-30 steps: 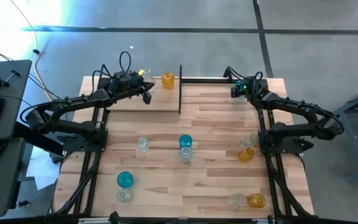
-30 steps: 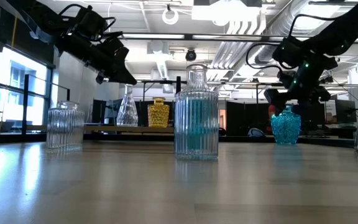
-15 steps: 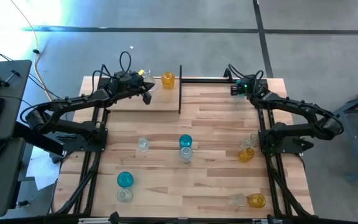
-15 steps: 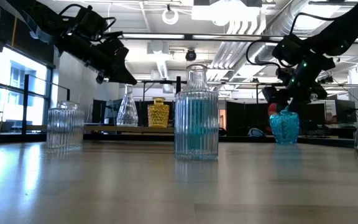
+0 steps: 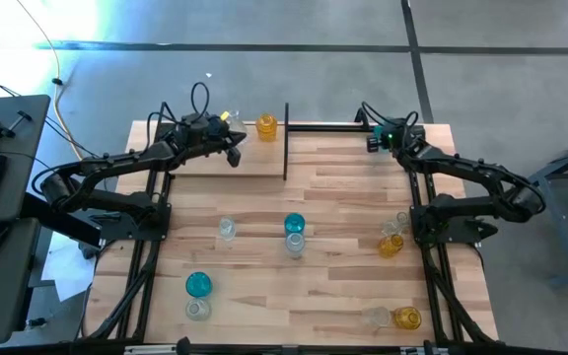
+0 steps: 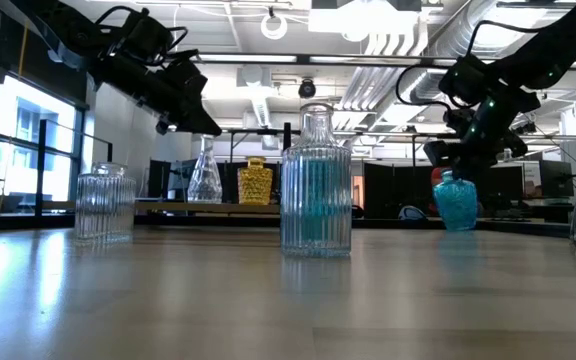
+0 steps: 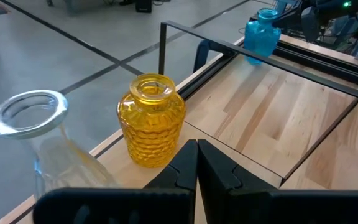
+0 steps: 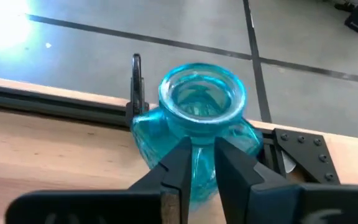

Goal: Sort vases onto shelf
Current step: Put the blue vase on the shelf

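Note:
A teal vase (image 8: 194, 124) stands at the table's far right corner beside a black frame rail (image 8: 55, 106); my right gripper (image 8: 202, 158) is shut on it. In the low view the same teal vase (image 6: 457, 203) shows under that gripper (image 6: 458, 165). An amber vase (image 7: 151, 121) and a clear vase (image 7: 39, 143) stand by their bases on the light-wood shelf (image 5: 227, 163). My left gripper (image 7: 196, 155) hovers shut and empty just short of them, above the shelf. My right gripper pinches the teal vase's narrow neck (image 8: 202, 142), just under the flared rim, between its two fingers. The fingers (image 8: 180, 163) slant down at it from the table's near side. The vase leans a little in the grip; whether its base is off the table I cannot tell.
Several more vases stand on the tabletop: clear (image 5: 227, 229), teal over clear at the middle (image 5: 294, 225), teal (image 5: 198, 285) near left, amber (image 5: 390, 247) and amber (image 5: 407, 318) at right. A black upright post (image 5: 286, 143) ends the shelf.
My right gripper has shut: its fingers stood wide on either side of the teal vase and have now come in on its neck. My left gripper has kept still above the shelf.

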